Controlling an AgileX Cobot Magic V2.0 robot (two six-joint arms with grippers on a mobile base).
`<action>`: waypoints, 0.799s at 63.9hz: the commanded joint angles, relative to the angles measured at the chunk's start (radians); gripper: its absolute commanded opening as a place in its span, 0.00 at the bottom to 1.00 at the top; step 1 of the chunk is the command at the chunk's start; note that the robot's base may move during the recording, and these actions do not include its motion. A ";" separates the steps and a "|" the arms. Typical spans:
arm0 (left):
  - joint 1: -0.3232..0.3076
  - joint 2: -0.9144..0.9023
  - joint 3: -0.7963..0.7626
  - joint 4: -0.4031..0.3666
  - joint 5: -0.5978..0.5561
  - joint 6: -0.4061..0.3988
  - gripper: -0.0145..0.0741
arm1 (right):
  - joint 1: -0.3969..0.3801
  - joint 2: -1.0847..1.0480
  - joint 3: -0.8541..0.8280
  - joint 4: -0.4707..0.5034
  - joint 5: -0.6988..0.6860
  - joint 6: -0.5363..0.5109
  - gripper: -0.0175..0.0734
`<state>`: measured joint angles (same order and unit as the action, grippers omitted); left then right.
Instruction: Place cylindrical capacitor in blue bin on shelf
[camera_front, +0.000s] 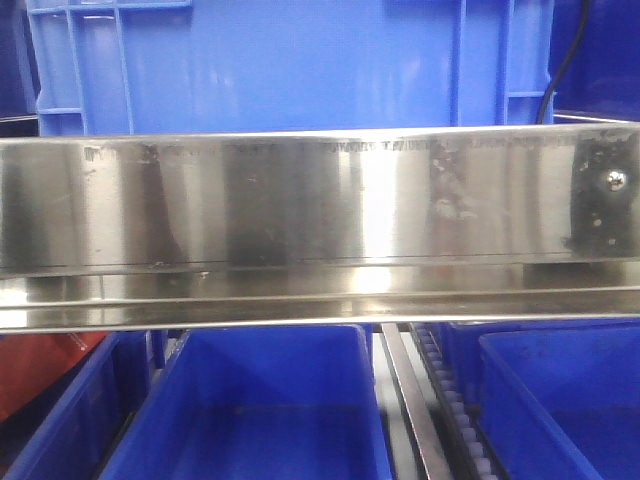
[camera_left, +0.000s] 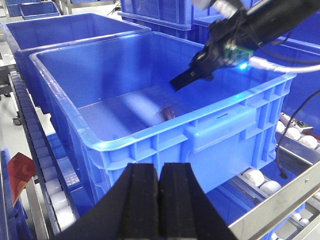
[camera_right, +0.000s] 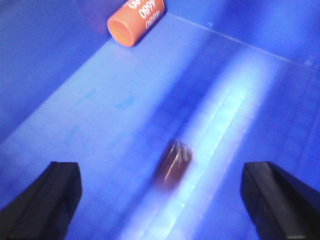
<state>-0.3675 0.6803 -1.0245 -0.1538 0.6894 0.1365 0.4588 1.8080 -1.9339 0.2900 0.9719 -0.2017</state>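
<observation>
The cylindrical capacitor (camera_right: 135, 20), orange with white "4680" on its side, lies on the floor of the blue bin (camera_right: 90, 105) against a wall, far ahead of my right gripper (camera_right: 167, 200). That gripper is open and holds nothing. Below its gap falls a blurred, dark reddish-brown cylinder (camera_right: 174, 162). In the left wrist view the right gripper (camera_left: 190, 77) hangs inside the blue bin (camera_left: 150, 132), above a small brownish thing (camera_left: 167, 112) falling to the floor. My left gripper (camera_left: 160, 167) is shut and empty, in front of the bin's near wall. The shelf (camera_front: 320, 210) shows as a shiny steel rail.
A blue crate (camera_front: 290, 60) stands on the tier above the rail. More blue bins (camera_front: 260, 400) sit below it, with a red thing (camera_front: 40, 370) at lower left. White rollers (camera_left: 55, 192) run beside the bin. Another blue bin (camera_left: 60, 30) stands behind.
</observation>
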 joint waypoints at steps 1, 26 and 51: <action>-0.003 -0.006 0.001 0.000 -0.023 -0.006 0.04 | 0.002 -0.063 -0.010 0.000 -0.004 -0.010 0.71; -0.003 -0.006 0.001 0.000 -0.025 -0.007 0.04 | 0.002 -0.387 0.021 -0.290 0.046 0.126 0.02; -0.003 -0.073 0.003 0.223 -0.017 -0.151 0.04 | 0.002 -0.847 0.461 -0.472 -0.069 0.214 0.02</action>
<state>-0.3675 0.6369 -1.0245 -0.0180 0.6894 0.0425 0.4588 1.0586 -1.5778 -0.1417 0.9726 -0.0220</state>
